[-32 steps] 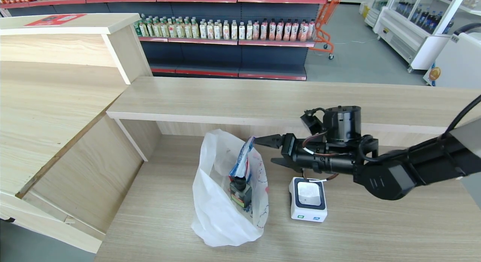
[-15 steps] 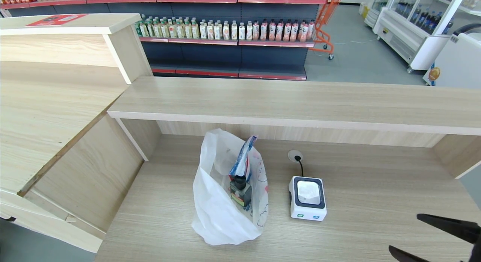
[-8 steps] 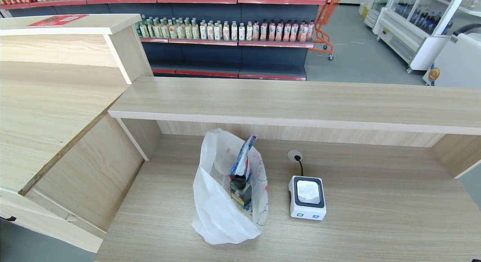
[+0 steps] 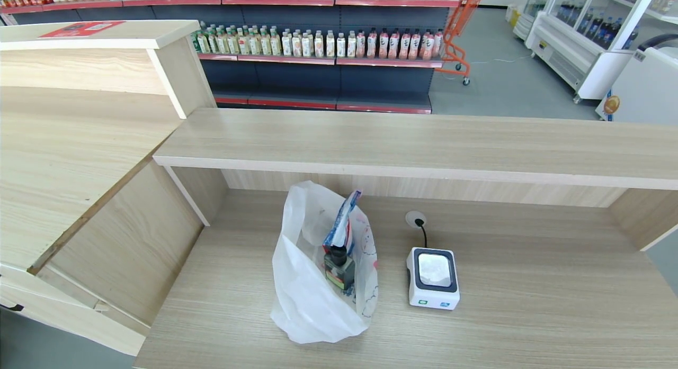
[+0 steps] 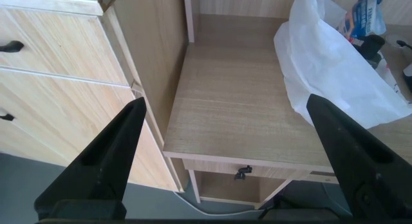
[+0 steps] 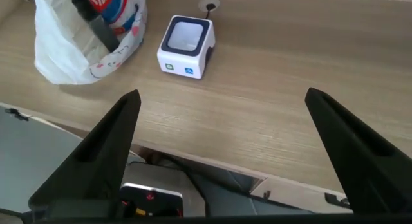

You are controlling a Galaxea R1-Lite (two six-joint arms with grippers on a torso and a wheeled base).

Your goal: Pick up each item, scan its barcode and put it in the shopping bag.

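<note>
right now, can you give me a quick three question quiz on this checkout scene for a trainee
1. By the robot's own sides, the white box-shaped barcode scanner stands on which side of the white plastic shopping bag? A left, B right, C inside it.
2. True or false: the blue-and-white snack pouch and the dark black-capped bottle are both inside the bag.
3. Fill in: the left gripper and the right gripper are both ____ (open/shut).
Key: 1 B; 2 true; 3 open.
</note>
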